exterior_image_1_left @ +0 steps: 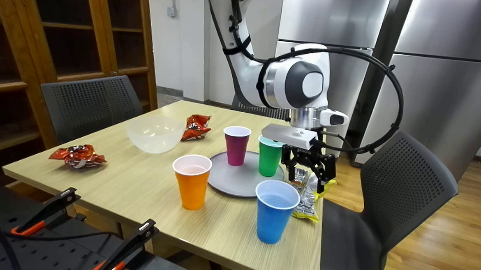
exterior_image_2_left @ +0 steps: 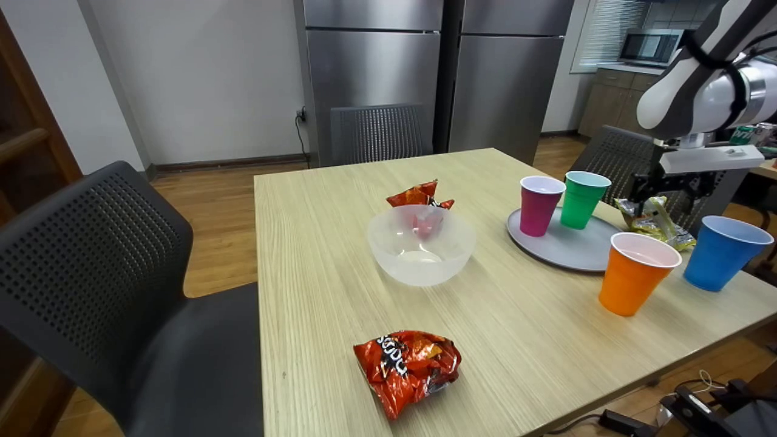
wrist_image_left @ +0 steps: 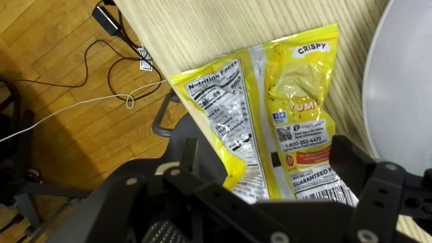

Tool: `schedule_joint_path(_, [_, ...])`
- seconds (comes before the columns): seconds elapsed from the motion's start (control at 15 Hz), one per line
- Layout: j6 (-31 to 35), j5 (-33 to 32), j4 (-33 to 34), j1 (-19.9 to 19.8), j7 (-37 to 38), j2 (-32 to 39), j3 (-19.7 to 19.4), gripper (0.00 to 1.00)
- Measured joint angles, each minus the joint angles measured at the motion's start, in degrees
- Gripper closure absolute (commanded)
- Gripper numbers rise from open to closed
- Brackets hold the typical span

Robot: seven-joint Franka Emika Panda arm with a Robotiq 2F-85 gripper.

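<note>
**Yellow snack bag (wrist_image_left: pixel 265 114) below end effector (wrist_image_left: pixel 266 157): print legible at wrist only**

End effector: fingers (wrist_image_left: pixel 351 160) well apart, one to either side of the bag in the wrist view; nothing clamped. Finger-to-bag contact: cannot tell. Bag lies nutrition panel up at the edge of the surface (wrist_image_left: pixel 209 30), lower end hidden by the end effector. "Nutrition Facts" and "CRISPY" can be read in the wrist view; both exterior views give only small patches of silver and yellow.

Next out, just beside the bag: gray plate (exterior_image_1_left: pixel 230 181). Wrist view catches part of its curve; both exterior views add the purple cup (exterior_image_1_left: pixel 236 149) and green cup (exterior_image_1_left: pixel 269 159) on it, plus a blue cup (exterior_image_1_left: pixel 275 215) near the bag and an orange cup (exterior_image_1_left: pixel 192 186) by the plate, all upright.

Farther out: translucent bowl (exterior_image_2_left: pixel 449 258). In an exterior view a red bag (exterior_image_1_left: pixel 197 126) shows beside it; in an exterior view the same red bag (exterior_image_2_left: pixel 419 195) sits behind, partly seen through the bowl wall. Second red bag (exterior_image_2_left: pixel 408 371), white lettering showing, lies farthest along the surface.

Background: steel refrigerators (exterior_image_2_left: pixel 373 79) in both exterior views; microwave (exterior_image_2_left: pixel 651 47) in an exterior view; glass-front cabinet (exterior_image_1_left: pixel 67 23), broad, in an exterior view.
</note>
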Motion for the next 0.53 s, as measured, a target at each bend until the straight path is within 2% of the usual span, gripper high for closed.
schedule_joint_path(0.53, [0.0, 1.3, 0.4, -0.9, -1.9, 0.1, 1.0, 0.0])
